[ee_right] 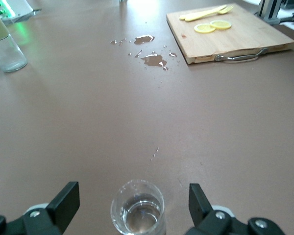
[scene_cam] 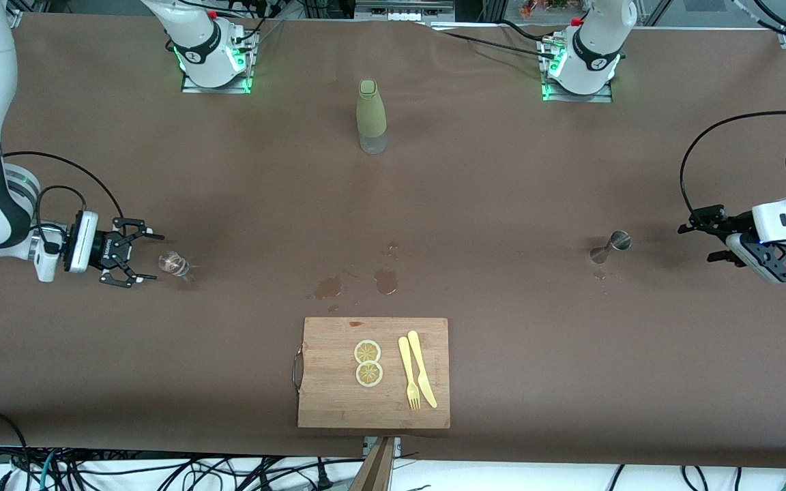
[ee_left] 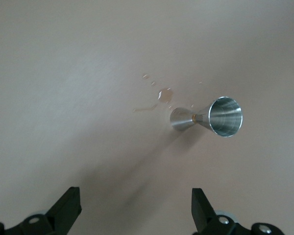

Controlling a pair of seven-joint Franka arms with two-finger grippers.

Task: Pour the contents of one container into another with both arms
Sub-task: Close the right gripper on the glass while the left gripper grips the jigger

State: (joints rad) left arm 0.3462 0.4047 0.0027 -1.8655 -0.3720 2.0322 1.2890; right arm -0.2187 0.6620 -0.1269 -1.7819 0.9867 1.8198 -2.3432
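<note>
The silver jigger (scene_cam: 611, 247) stands on the brown table toward the left arm's end, with a few spilled drops beside it. In the left wrist view the jigger (ee_left: 208, 117) shows its open mouth, well clear of my fingers. My left gripper (scene_cam: 695, 242) (ee_left: 135, 193) hovers high beside it, open and empty. The clear glass cup (scene_cam: 175, 264) (ee_right: 137, 208) stands toward the right arm's end with a little clear liquid in it. My right gripper (scene_cam: 155, 258) (ee_right: 132, 191) is open right at the cup, a finger on each side, not touching it.
An olive-green bottle (scene_cam: 371, 116) stands mid-table near the bases. A wooden cutting board (scene_cam: 331, 395) with two lemon slices (scene_cam: 368, 363), a yellow fork and a knife lies nearest the front camera. Small puddles (scene_cam: 386, 281) wet the cloth just above the board.
</note>
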